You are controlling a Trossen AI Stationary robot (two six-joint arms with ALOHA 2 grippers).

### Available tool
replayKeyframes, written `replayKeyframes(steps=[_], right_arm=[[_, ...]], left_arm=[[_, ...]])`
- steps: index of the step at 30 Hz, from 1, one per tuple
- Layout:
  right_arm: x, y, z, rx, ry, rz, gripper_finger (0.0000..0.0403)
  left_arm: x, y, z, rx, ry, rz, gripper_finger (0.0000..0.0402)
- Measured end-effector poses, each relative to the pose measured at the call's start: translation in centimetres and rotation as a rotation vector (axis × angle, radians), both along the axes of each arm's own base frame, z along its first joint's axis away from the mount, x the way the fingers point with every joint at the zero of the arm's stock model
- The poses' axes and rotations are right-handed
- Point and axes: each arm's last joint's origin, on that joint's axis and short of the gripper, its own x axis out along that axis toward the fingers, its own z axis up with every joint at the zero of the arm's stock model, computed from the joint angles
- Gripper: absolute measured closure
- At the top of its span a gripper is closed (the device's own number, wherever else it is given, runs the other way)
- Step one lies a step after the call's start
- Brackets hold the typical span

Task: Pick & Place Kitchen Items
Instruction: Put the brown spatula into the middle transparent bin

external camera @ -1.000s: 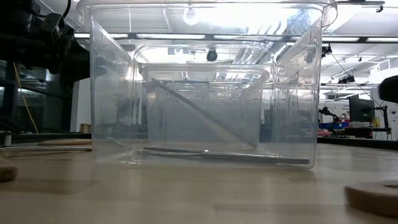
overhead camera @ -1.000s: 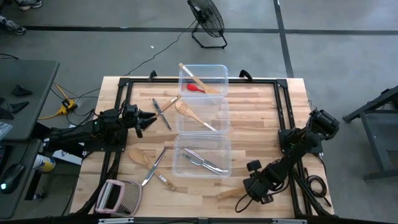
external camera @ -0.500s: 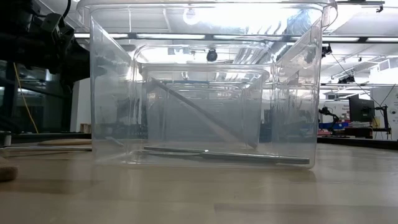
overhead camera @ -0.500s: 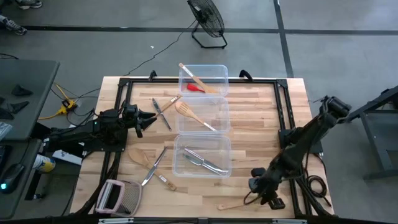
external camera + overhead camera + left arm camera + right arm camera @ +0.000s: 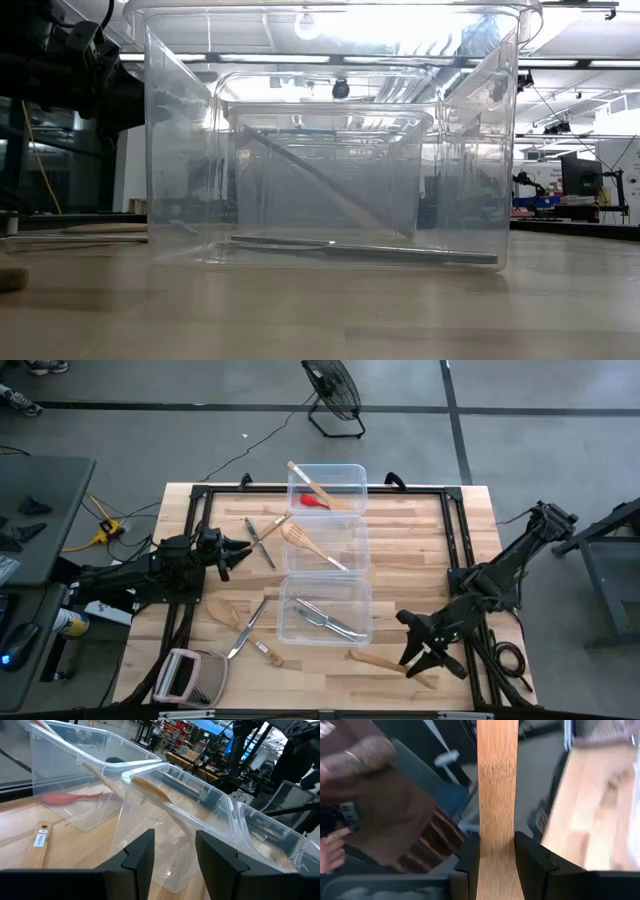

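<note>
My right gripper (image 5: 420,658) hangs over the table's near right part, shut on a pale wooden utensil (image 5: 383,663). Three clear tubs stand in a row down the middle. The far tub (image 5: 352,472) holds a wooden spoon and a red utensil (image 5: 314,501). A wooden spatula (image 5: 305,543) leans in the middle tub (image 5: 357,550). Metal cutlery (image 5: 330,620) lies in the near tub (image 5: 360,592). My left gripper (image 5: 243,548) stands open and level at the table's left, pointing at the tubs, with nothing between its fingers (image 5: 139,856). My right gripper pinches the wooden utensil's flat shaft (image 5: 496,827) between its two fingers (image 5: 468,862), one on each narrow edge. The wood sticks out on both sides of the fingers, across them. The fingers slant slightly down toward the table's near left. The utensil is clear of the table.
Loose utensils lie left of the tubs: metal cutlery (image 5: 262,542), a wooden spoon (image 5: 222,610), a slim metal piece (image 5: 246,628). A pink and grey object (image 5: 190,676) sits at the near left corner. A person's hand (image 5: 334,847) shows beyond the table.
My right gripper has risen from the near right part of the table and tipped from pointing down to nearly level. The wooden utensil went up with it off the table, and its end has left the low view. My left arm kept still.
</note>
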Motion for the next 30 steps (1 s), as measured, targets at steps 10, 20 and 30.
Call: replayKeyframes(steps=[10, 20, 30], right_arm=[[0.3, 0.1, 2.2, 0.115, -0.208, 0.009, 0.0312], [0.3, 0.2, 3.2, 0.105, -0.359, 0.019, 0.0312], [0.3, 0.1, 3.5, 0.082, -0.426, 0.018, 0.0312]], left_arm=[[0.0, 0.0, 0.0, 0.0, 0.0, 0.0, 0.0258], [0.0, 0.0, 0.0, 0.0, 0.001, 0.0, 0.0258], [0.0, 0.0, 0.0, 0.0, 0.0, 0.0, 0.0258]])
